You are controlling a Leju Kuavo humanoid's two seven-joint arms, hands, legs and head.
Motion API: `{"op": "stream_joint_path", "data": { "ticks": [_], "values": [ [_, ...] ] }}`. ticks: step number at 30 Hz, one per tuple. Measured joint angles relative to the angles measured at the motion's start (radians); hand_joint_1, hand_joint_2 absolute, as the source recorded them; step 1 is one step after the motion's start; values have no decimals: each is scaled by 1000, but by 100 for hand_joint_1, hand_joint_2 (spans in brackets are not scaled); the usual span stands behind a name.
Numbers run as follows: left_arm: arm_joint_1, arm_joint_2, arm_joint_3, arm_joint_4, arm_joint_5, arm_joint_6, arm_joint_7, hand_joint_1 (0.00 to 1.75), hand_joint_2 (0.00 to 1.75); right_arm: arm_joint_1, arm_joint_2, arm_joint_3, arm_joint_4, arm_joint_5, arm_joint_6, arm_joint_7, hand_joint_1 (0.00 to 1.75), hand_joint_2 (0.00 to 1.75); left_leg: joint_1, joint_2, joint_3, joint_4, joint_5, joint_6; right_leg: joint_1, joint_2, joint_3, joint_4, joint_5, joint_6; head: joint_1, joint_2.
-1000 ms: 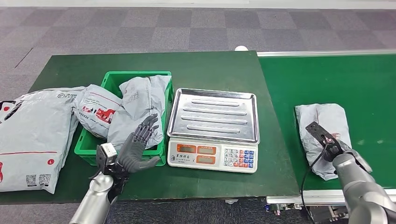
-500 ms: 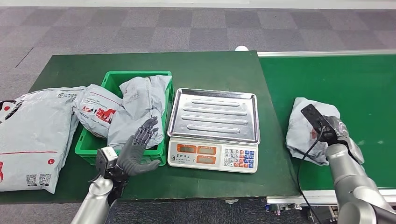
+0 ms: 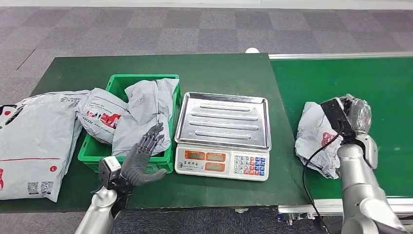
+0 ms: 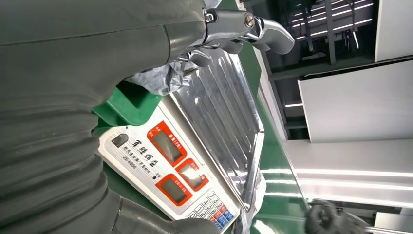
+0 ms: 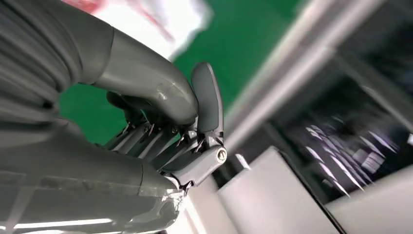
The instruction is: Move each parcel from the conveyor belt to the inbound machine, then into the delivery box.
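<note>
- Right hand (image 3: 358,114): raised over the conveyor belt (image 3: 389,87), on the far side of the scale (image 3: 221,134) from the crate. It is closed on nothing. In the right wrist view the fingers (image 5: 160,141) are curled tightly under the thumb.
- Parcel: lying on the belt beside the scale, not held, near the belt's edge.
- Left hand (image 3: 141,156): released, fingers spread and holding nothing. It hovers over the front edge of the green crate (image 3: 97,148), left of the scale.
- Scale pan (image 3: 221,119): bare, ready to take the parcel. The keypad and displays face the robot.
- Green crate: on the far side of the scale from the belt, holding two grey parcels (image 3: 146,109). A larger grey bag (image 3: 34,136) lies to the left of the crate, on the table (image 3: 219,68).
- Risk 1: the right hand has no grip on the parcel. The bag may be left behind on the way to the scale.
- Risk 2: the trailing end may snag on the pan's raised rim, shift the scale, or leave the parcel half off the pan.
- Risk 3: the black cable (image 3: 316,156) at the right wrist hangs against the parcel and may catch on it.
</note>
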Motion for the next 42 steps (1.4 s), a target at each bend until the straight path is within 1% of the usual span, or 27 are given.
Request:
{"op": "stream_joint_path", "data": {
  "ticks": [2,4,7,11,12,14,15,16,18,20,21,24,26,29,32,36,42],
  "values": [
    [0,0,0,-1,0,0,0,0,175,45,24,0,-128,-101,39,-30,175,175,0,0,0,0,0,0,0,0,0,0,0,0,0,0],
    [0,0,0,-2,0,0,0,0,175,86,47,4,-255,-169,59,-55,175,175,0,0,0,0,0,0,0,0,0,0,0,0,0,0],
    [0,0,0,-3,0,0,0,0,175,122,69,9,-389,-195,65,-69,175,175,0,0,0,0,0,0,0,0,0,0,-1,0,0,0],
    [0,0,0,-3,0,0,0,0,175,161,87,20,-510,-208,68,-85,175,175,0,0,0,0,0,0,0,0,0,0,-1,0,0,0],
    [-1,0,0,-3,0,-1,0,0,175,175,93,28,-548,-208,66,-92,171,175,0,0,0,0,0,0,0,0,0,0,-1,0,0,0],
    [-3,0,0,-3,0,-2,0,0,175,198,104,53,-620,-183,67,-83,84,175,0,1,0,0,0,0,0,0,0,0,-1,0,0,0],
    [-5,0,0,-3,1,-2,0,0,175,203,108,73,-647,-144,77,-46,40,175,0,1,0,0,0,0,0,1,0,0,-1,0,0,0],
    [-9,0,0,-2,2,-2,0,0,175,203,111,94,-659,-93,97,13,0,175,0,2,0,-1,0,-1,0,2,-1,0,-1,0,0,0],
    [-18,-1,0,0,4,-2,0,0,175,179,111,143,-643,40,175,190,0,175,0,4,1,-1,0,-1,0,4,-1,0,0,-1,0,0],
    [-31,-2,0,5,5,-4,0,0,175,121,102,185,-522,154,238,363,0,175,0,6,1,-1,0,-1,0,5,-1,0,1,-1,0,0],
    [-38,-2,0,9,5,-7,0,0,175,86,94,198,-435,192,249,424,0,175,0,5,1,-1,1,0,0,4,-1,0,1,-1,0,0],
    [-56,-4,-1,26,6,-13,0,0,175,5,59,212,-172,236,272,550,0,175,0,-2,0,0,4,2,0,-3,1,0,2,0,0,0],
    [-67,-4,-1,43,6,-13,0,0,175,-25,34,216,-23,250,305,619,0,175,0,-4,0,0,4,2,0,-6,1,0,2,0,0,0],
    [-82,-4,-1,66,6,-13,0,0,175,-44,-2,219,128,260,329,665,0,175,0,-6,-1,1,3,2,0,-6,1,0,2,0,0,0],
    [-86,-4,-1,78,6,-13,0,0,175,-54,-30,219,214,262,331,679,0,175,-1,-5,-1,1,2,1,0,-5,0,0,1,0,0,0],
    [-86,-3,-1,83,9,-10,0,0,175,-65,-45,220,273,267,330,681,0,175,0,-3,-1,0,2,0,0,-3,-1,0,1,0,0,0],
    [-84,-2,-2,86,10,-7,0,0,175,-84,-47,224,320,280,339,698,0,175,0,-3,-1,0,2,0,0,-3,-1,0,1,0,0,0]
  ]
}}
